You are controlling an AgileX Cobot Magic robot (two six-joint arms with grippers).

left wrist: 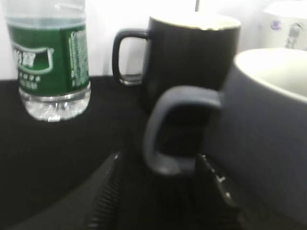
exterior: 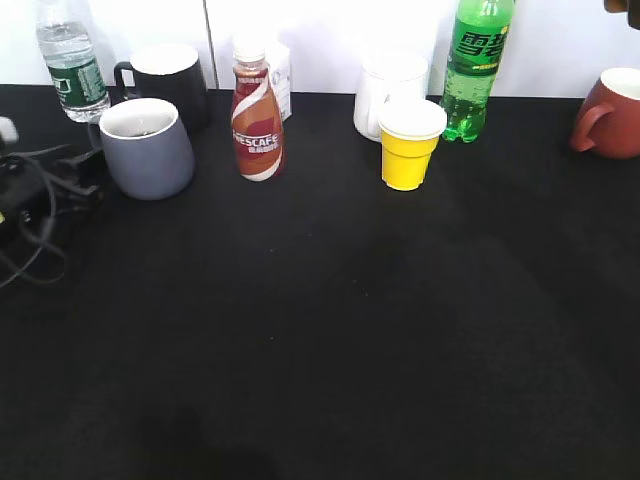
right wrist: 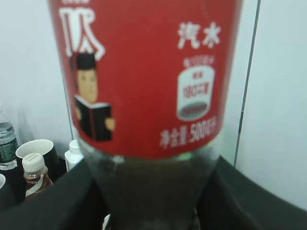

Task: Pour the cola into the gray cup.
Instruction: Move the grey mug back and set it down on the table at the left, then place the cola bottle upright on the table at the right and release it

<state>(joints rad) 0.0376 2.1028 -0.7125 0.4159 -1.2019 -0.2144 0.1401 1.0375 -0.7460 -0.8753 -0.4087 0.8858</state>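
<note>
Bright, even light washes out the white back wall. Both wrist views are soft; the rounded blue-gray ceramic mug blurs up close.

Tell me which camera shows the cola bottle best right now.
The right wrist view: the cola bottle fills the frame, red label and dark liquid visible, flanked by the right tool. The exterior view shows only a bit of its bottom, and the left wrist view doesn't show it.

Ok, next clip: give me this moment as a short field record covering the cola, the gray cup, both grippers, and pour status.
cola bottle: red label, upright, filling the right wrist view, almost out of the exterior view
right gripper: shut on the cola bottle
gray cup: upright on the table's left side, in front of the black mug
left gripper: open, fingers either side of the gray cup's handle
pour: not yet started
</note>
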